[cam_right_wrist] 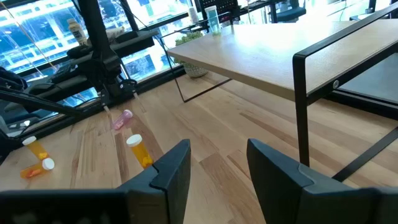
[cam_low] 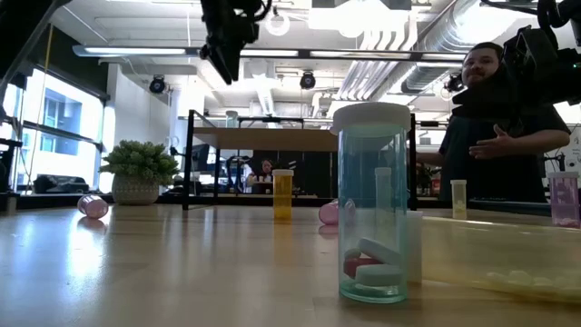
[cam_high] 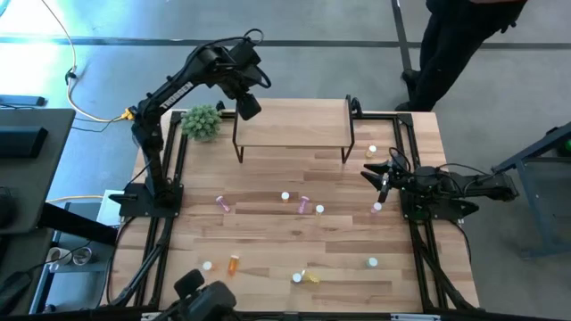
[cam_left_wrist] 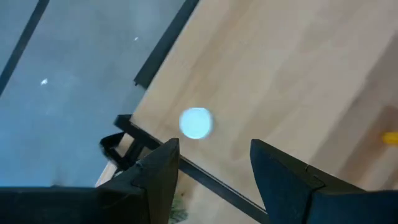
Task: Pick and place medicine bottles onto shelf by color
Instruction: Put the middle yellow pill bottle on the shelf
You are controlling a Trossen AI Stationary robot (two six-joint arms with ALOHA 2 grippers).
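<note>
From above, the left gripper hangs over the shelf's left end beside the plant; the right gripper waits near the shelf's right legs. Bottles lie scattered across the table. Left wrist view: fingers parted, empty, above a white-capped bottle standing on the shelf corner (cap only visible). Right wrist view: fingers apart, holding nothing.

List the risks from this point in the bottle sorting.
1. The bottle on the shelf stands near its corner edge, right under the open left hand; a nudge may tip it off.
2. Several bottles lie on their sides, like the pink one, and may roll when grasped.
</note>
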